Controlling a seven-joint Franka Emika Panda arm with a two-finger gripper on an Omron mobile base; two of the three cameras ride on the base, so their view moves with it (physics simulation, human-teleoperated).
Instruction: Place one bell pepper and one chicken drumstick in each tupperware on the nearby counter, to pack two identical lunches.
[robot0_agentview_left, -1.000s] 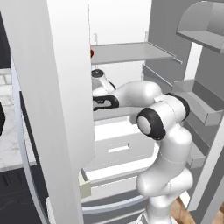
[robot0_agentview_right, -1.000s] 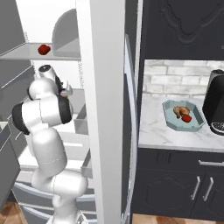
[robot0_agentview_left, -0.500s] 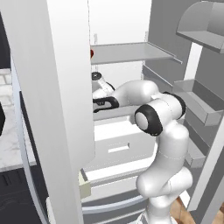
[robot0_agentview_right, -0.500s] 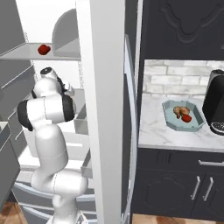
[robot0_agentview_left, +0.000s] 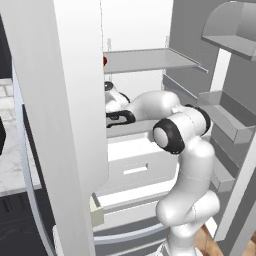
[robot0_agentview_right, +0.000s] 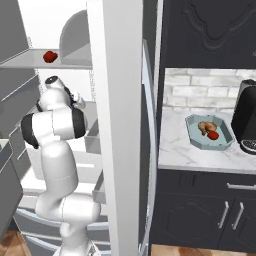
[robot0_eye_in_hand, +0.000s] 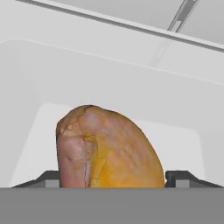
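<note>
In the hand view a plump golden-brown drumstick (robot0_eye_in_hand: 107, 148), skin mottled and faintly cracked, lies on a smooth white fridge surface between the gripper (robot0_eye_in_hand: 112, 179) tips, which stand apart at either flank; whether they press it I cannot tell. A glossy red pepper (robot0_agentview_right: 49, 56) sits on a flat grey shelf (robot0_agentview_right: 30, 59). On the veined marble counter (robot0_agentview_right: 180, 150), the pale teal octagonal tupperware (robot0_agentview_right: 192, 138) holds a drumstick and a pepper.

No legible text, label, brand, number or sign appears in any view. All visible surfaces carry no readable markings.
</note>
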